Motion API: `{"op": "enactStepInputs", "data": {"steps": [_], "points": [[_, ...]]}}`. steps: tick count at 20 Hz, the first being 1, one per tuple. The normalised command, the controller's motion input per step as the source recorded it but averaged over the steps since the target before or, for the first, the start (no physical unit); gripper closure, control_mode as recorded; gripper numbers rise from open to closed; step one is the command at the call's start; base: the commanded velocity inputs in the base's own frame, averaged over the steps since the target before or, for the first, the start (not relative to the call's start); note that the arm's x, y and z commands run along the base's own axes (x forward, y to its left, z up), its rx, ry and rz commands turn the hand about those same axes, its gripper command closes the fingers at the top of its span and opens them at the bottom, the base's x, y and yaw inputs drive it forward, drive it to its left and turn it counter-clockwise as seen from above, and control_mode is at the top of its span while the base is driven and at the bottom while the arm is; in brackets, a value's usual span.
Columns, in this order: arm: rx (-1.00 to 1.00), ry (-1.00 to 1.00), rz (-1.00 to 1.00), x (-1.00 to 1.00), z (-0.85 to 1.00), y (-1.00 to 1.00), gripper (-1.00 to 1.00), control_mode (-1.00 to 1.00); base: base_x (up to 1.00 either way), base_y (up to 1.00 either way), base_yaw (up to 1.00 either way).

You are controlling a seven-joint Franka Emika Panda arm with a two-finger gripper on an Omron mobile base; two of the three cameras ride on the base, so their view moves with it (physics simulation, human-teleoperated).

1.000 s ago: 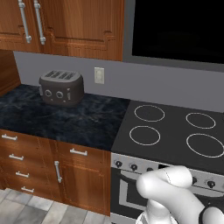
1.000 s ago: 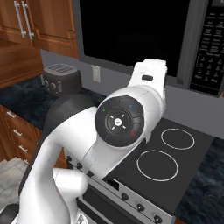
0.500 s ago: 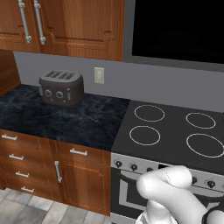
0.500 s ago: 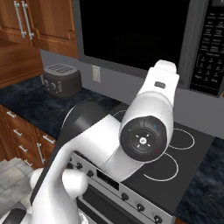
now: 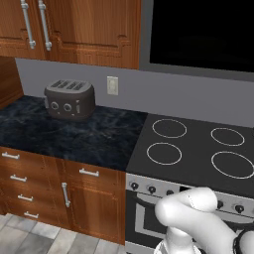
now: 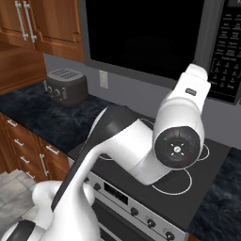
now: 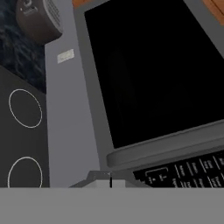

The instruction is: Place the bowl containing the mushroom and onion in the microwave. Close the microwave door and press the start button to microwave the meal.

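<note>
The wide flat black microwave door [image 7: 148,70] with its dark glossy window stands shut across the large black box-shaped microwave [image 6: 155,37], directly ahead of the pincer as the hand camera looks along it. The keypad strip of small white-lettered buttons [image 7: 192,168] lies close in front of the pincer, just past the door's grey edge. The cream bowl and its meal are presumably behind that closed door; the dark window gives nothing away. Whether the pincer is released or clenched cannot be told, as its fingertips are not clearly visible.

Farther from the pincer sits the black-topped stove with white ring burners [image 5: 198,149], with a white wall outlet [image 5: 112,85] beyond it. Farthest off, a dark grey four-slot toaster [image 5: 69,99] rests on the dark marbled surface [image 5: 74,134].

With the start press apparently remaining, the likely risk is a miss: the buttons are small and tightly packed, so a slightly off approach could strike a neighbouring key or the door frame.
</note>
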Motion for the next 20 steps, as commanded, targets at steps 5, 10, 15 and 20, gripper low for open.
{"op": "enactStepInputs", "data": {"steps": [5, 10, 15, 20], "points": [[0.06, -0.01, 0.00, 0.39, 0.00, -0.20, 1.00, -1.00, 0.00, 0.00, 0.00], [0.07, -0.01, 0.00, 0.40, 0.00, -0.27, 1.00, -1.00, 0.00, 0.00, 0.00], [0.06, 0.00, 0.01, 0.38, 0.00, -0.34, 1.00, -1.00, 0.00, 0.00, 0.00], [0.06, 0.00, 0.06, 0.27, -0.01, -0.36, 1.00, -1.00, 0.00, 0.00, 0.00]]}}
